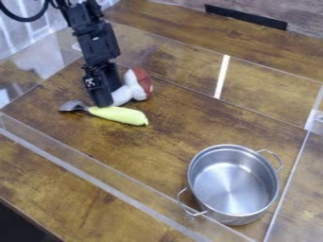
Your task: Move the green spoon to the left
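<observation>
One view only, from above and in front. 1 green spoon [111, 113] lies flat on the worktop [63, 203], just below the tool [100, 95]; silver bowl end points left. 1 toy mushroom [132, 85], red cap, partly hidden behind the tool. 1 steel pot [232, 183] w/ 2 handles, lower right, well apart. Wood-grain worktop inside clear plastic walls [225, 76]. Tool released, fingers apart, prob. gripping nothing; arm cut off at top.

Quick count across the worktop [76, 203]
One green spoon [111, 113], one toy mushroom [131, 85], one steel pot [232, 182].
</observation>
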Available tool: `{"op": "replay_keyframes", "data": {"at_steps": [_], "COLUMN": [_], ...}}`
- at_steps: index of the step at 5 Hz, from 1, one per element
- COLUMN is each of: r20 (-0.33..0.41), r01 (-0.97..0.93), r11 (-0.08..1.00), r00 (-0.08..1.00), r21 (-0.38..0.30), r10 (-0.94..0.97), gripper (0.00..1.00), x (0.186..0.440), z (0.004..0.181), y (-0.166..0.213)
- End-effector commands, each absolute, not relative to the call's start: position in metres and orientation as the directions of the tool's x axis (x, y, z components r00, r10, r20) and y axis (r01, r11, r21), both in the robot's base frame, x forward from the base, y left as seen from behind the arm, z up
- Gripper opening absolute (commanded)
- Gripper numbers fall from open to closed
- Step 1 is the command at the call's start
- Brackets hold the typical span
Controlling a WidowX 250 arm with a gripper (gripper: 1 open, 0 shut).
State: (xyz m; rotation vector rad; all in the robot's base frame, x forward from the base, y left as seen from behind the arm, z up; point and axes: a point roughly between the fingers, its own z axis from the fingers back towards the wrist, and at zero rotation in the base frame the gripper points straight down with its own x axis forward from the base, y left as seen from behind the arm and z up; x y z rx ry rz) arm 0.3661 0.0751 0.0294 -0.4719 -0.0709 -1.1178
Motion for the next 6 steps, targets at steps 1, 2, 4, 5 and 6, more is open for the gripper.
{"op": "replay_keyframes", "data": {"at_steps": [1, 2, 4, 5, 6], "r20": [0.296, 0.304, 0.318, 0.326, 0.331], "r01": [0.879, 0.878, 0.873, 0.869, 0.864], "r11": [0.319, 0.306, 0.287, 0.279, 0.274], "r00": [0.428, 0.425, 0.422, 0.424, 0.429], "r21": [-0.353, -0.368, -0.393, -0.408, -0.422], "r10": [-0.854, -0.853, -0.849, -0.845, -0.841], "gripper": [1.00, 1.00, 1.00, 1.00, 1.00], "x": [0.361, 0.359, 0.358, 0.357, 0.356], "z": [0.026, 0.025, 0.027, 0.028, 0.029], "y": [0.065, 0.061, 0.055, 0.053, 0.050]}}
